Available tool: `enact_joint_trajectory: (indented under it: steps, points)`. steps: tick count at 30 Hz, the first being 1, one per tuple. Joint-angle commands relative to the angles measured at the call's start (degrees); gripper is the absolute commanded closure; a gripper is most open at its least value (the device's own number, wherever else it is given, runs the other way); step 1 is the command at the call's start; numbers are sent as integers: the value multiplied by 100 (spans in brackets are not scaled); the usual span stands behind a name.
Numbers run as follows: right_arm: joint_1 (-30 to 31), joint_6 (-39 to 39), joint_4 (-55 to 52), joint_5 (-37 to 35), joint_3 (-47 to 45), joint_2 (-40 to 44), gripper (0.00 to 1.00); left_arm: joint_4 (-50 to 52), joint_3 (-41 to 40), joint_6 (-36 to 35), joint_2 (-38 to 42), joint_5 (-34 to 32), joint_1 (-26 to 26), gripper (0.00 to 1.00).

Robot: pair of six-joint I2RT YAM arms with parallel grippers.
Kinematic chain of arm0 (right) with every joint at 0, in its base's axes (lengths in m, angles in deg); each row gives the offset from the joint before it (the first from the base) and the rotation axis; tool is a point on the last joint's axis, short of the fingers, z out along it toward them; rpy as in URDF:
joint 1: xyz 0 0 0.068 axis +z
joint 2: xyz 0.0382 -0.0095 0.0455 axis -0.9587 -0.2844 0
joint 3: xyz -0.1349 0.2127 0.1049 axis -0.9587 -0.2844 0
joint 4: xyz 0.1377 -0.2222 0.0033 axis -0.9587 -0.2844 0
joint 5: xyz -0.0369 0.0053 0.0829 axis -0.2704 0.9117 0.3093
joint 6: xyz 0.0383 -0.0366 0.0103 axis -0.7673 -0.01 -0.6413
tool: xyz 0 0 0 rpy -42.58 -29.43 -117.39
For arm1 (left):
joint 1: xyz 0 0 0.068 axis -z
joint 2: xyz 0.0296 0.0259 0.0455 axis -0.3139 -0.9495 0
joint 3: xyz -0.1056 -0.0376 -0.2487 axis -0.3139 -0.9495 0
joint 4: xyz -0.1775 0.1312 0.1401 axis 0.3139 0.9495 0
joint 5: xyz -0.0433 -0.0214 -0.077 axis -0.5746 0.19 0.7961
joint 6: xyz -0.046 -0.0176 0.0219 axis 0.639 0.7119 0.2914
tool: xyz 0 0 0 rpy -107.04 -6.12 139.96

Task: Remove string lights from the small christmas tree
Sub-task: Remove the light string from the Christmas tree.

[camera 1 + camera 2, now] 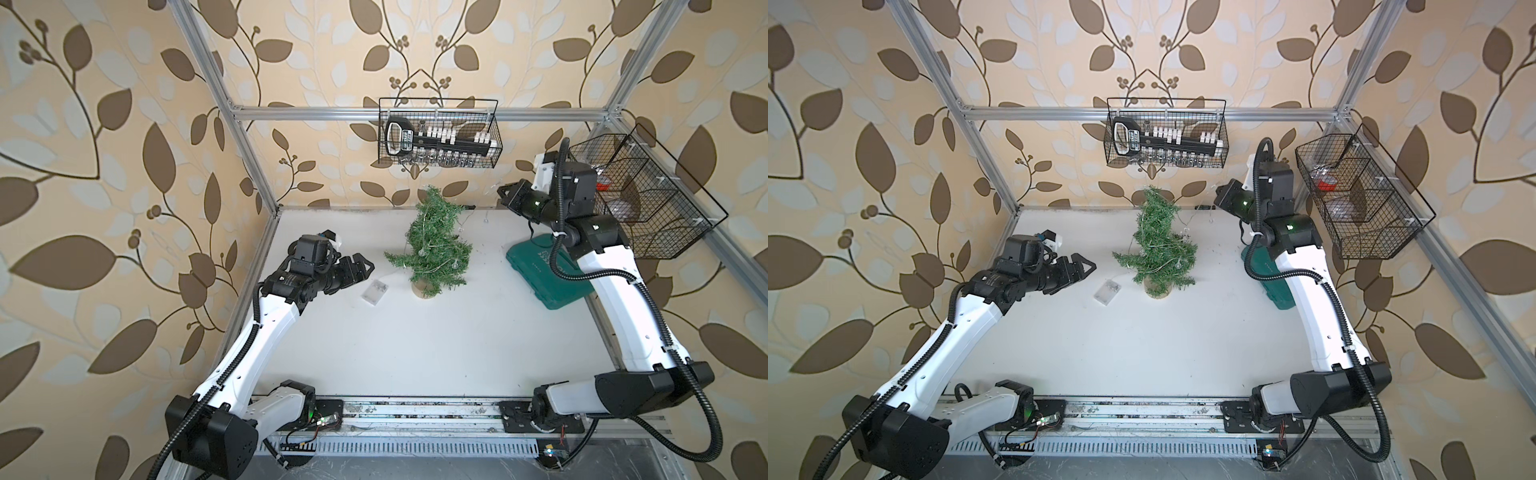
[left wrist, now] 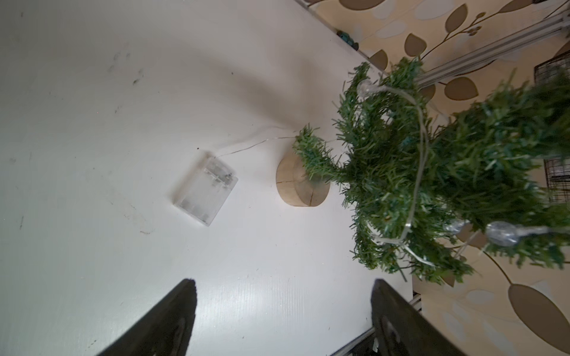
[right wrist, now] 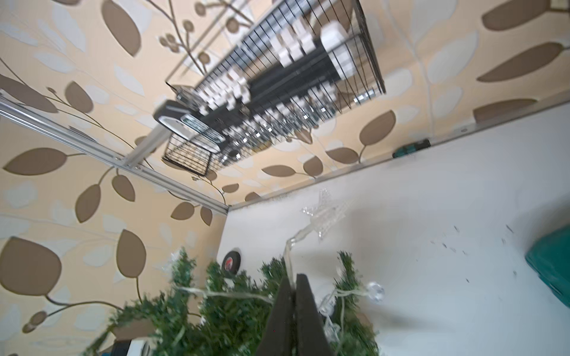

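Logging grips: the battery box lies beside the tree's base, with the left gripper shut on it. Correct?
No: the left gripper is open, clear of the battery box, as the left wrist view shows. The box does lie beside the tree's base.
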Motion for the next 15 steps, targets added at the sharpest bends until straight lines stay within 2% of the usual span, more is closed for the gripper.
enact_joint_trajectory:
  steps: [1,5,9,15]
  points:
    - [179,-107,235,93,773,-507,100,20,550,-37,-30,-299,27,9]
    - [572,-167,243,41,1956,-1355,100,-556,985,92,-212,-194,26,6]
    - [1029,-245,522,104,2922,-2094,100,-998,1749,-136,-773,206,26,3]
    - [1442,-391,1435,537,3330,-2570,100,-1873,2762,-521,-1604,874,26,2]
